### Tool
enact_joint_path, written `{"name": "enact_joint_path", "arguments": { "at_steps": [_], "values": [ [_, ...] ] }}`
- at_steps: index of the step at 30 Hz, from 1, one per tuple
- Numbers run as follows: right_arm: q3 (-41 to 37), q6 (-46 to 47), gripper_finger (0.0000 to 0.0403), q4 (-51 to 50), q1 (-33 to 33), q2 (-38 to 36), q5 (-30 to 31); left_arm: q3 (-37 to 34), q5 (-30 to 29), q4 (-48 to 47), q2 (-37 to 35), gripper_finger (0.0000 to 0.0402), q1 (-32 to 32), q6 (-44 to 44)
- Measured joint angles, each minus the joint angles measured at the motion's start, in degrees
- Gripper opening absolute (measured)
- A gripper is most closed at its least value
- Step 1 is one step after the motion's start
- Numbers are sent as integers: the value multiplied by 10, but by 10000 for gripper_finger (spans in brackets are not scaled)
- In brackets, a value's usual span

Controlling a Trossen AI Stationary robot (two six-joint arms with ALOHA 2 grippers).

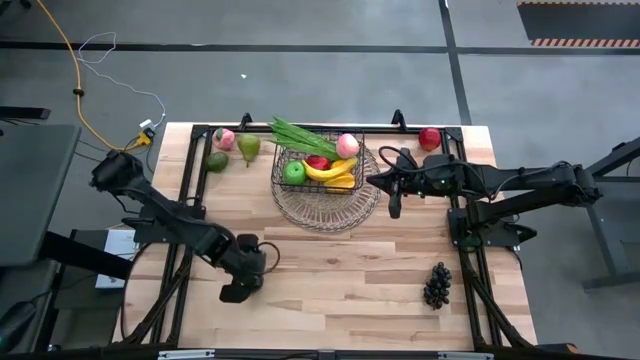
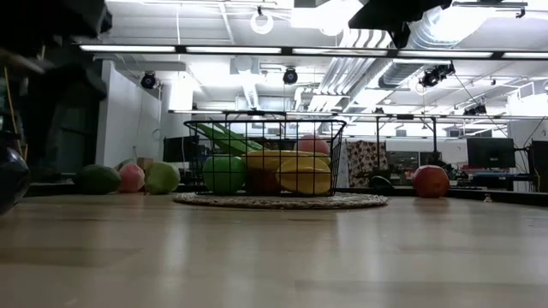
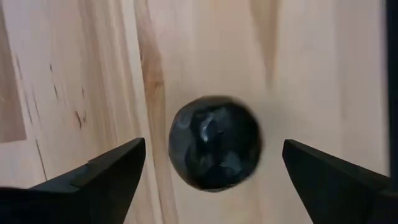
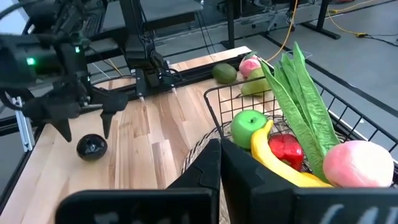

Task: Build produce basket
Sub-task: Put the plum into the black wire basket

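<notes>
Your basket sits on the round wire tray at the table's far middle, holding banana, apples and a peach. Your right gripper hovers just right of it, fingers clenched empty. Your left gripper hangs near-left, fingers spread wide around the dark plum, not touching

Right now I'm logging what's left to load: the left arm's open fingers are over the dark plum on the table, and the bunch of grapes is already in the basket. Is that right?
Not quite. The grapes are not in the basket; the high view shows them lying on the bare table near the right arm's base. The rest holds: the left gripper has open fingers on either side of the dark plum, as the left wrist view shows.
</notes>
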Motion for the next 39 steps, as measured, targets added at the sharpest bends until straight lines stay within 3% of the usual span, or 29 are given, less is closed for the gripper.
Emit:
{"name": "enact_joint_path", "arguments": {
  "at_steps": [18,25,33,39],
  "values": [
    [0,15,0,-25,0,0,-1,0,0,28,118,369,1,45],
    [0,15,0,-28,0,0,-1,0,-20,29,118,347,1,62],
    [0,18,0,-27,0,0,-1,0,-32,27,110,276,1,81],
    [0,19,0,-27,0,0,-1,0,-31,0,39,263,2,82]
  ]
}}
